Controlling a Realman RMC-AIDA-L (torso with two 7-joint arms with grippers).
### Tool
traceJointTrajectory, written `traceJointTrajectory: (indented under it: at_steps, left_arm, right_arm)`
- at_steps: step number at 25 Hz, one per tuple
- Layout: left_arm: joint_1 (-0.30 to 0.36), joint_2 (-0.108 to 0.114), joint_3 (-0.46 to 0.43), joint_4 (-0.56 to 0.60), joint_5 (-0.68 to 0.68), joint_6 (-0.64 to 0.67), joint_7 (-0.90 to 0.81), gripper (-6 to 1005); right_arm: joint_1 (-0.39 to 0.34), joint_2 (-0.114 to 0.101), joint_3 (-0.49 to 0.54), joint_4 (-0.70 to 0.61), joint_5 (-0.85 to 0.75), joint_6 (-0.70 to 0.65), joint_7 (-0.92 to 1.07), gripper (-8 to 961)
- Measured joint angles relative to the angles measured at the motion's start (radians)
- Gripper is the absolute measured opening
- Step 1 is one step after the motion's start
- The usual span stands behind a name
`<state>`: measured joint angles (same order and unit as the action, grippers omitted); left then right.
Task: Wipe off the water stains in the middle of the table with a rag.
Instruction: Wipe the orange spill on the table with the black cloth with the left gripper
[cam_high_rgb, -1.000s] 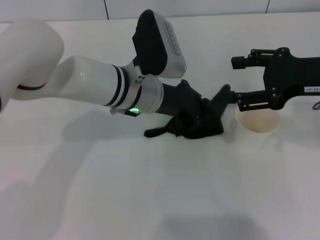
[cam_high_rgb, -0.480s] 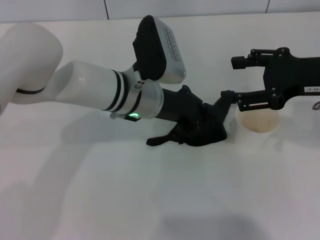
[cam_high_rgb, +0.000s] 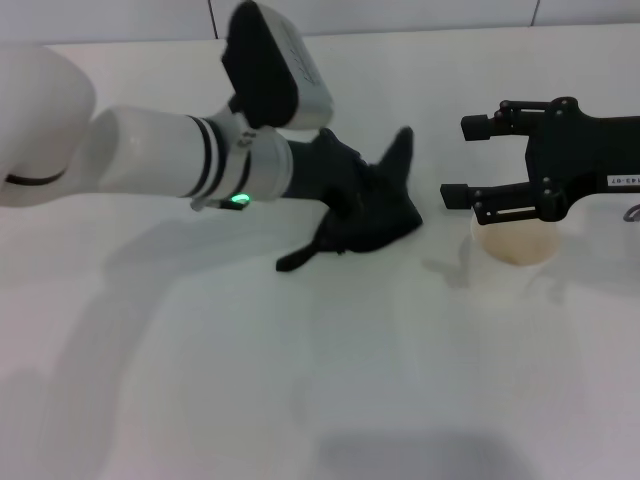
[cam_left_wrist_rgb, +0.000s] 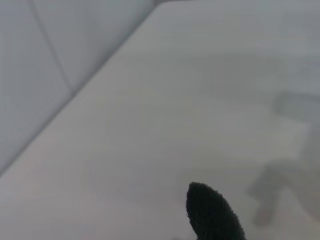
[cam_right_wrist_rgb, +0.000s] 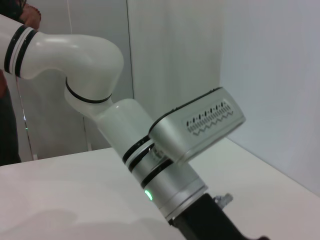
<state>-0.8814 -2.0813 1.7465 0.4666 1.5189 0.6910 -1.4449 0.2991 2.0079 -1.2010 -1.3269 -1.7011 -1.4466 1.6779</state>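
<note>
No stain shows on the table (cam_high_rgb: 330, 380); left gripper (cam_high_rgb: 345, 205), closed on the rag (cam_high_rgb: 385, 205), mid-wipe, right gripper (cam_high_rgb: 455, 160) spread, empty.

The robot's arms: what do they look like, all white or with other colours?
The left arm is a glossy white tube with black rings, a small green light and a silver-and-black camera box; its left gripper is black. The right gripper is a black linkage frame with a small white label.
</note>
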Motion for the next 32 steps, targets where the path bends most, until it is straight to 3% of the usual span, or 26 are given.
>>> traceJointTrajectory:
  at_steps: [7, 24, 28, 32]
  left_arm:
    - [0.012, 0.001, -0.081, 0.004, 0.069, -0.007, -0.004, 87]
    - [-0.003, -0.011, -0.073, 0.015, 0.077, 0.068, 0.002, 89]
    - [0.029, -0.015, -0.061, 0.046, 0.074, 0.075, 0.0, 90]
    - [0.11, -0.013, -0.05, 0.133, 0.073, 0.073, -0.028, 91]
  right_arm:
    - [-0.001, 0.0, -0.002, 0.0, 0.0, 0.0, 0.0, 822]
    - [-0.002, 0.0, -0.003, 0.0, 0.001, 0.005, 0.0, 822]
    - [0.0, 0.0, -0.002, 0.002, 0.002, 0.007, 0.0, 822]
    - [-0.002, 0.0, 0.003, 0.005, 0.003, 0.008, 0.0, 822]
